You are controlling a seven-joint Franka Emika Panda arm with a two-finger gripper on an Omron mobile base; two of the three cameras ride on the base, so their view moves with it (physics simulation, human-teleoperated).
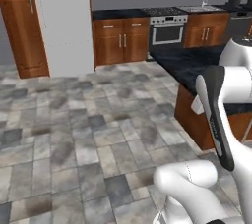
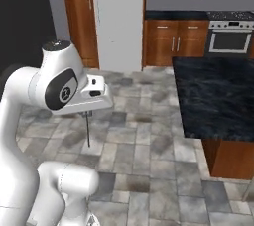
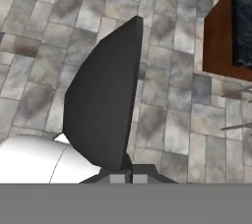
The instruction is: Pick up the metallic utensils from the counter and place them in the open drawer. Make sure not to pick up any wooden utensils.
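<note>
1. While the claw is hanging above the grey tiled floor, its two fingers are pinching one metallic utensil; this broad, flat, dark piece is pointing down from the claw, clear of the tiles.
2. One counter is lying well apart from the claw, off to its side; its black top is sitting on a reddish-brown base.
3. Seen from the hand camera, the one gripped utensil is looming large and dark straight ahead of the claw; one corner of the counter is showing beyond it.
</note>
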